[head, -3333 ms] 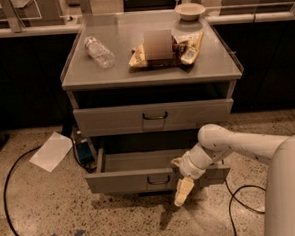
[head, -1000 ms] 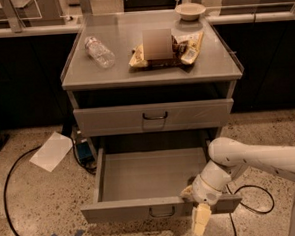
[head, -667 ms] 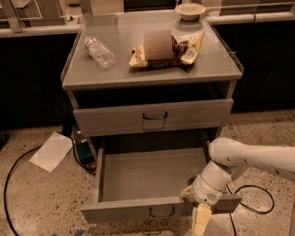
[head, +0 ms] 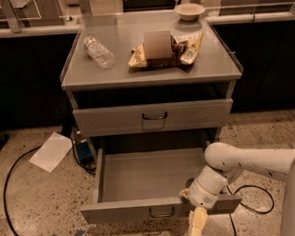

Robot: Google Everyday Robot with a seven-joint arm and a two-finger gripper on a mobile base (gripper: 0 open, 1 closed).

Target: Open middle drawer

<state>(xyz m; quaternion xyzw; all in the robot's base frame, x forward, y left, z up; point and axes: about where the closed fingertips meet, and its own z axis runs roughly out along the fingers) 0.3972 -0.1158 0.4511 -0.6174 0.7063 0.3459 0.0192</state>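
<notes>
Grey middle drawer (head: pixel 141 178): pulled well out of the bench toward the camera. Its flat tray is open to view, and its plain front is the nearest part.
Drawer handle (head: pixel 161 213): a small dark wire loop at the centre of that front, just left of the gripper and apart from it.
Gripper (head: pixel 194 215): low at the right part of the drawer front, against its top edge and face. A pale yellowish part hangs below the front's lower edge.
Grip state: open; cannot tell whether it is clamped on the front.
Arm (head: pixel 250 161): white and rounded, entering from the right edge and bending down to the drawer's right front corner.
Upper drawer (head: pixel 107 121): closed, directly above the open one, with its own dark handle at centre.
Bench (head: pixel 135 74): a grey metal top with an open gap beneath it, above the drawers.
Plastic bottle (head: pixel 98 52): clear, lying on its side on the left of the bench top.
Snack bag (head: pixel 181 48): lying flat at the middle of the top, right of the bottle.
Bowl (head: pixel 190 10): pale, upright at the back right of the top.
Floor: speckled. A white paper sheet (head: pixel 52 151) lies left of the bench, with a blue box (head: pixel 83 150) just beside it.
Black cable (head: pixel 9 198): curving across the floor at the left.
</notes>
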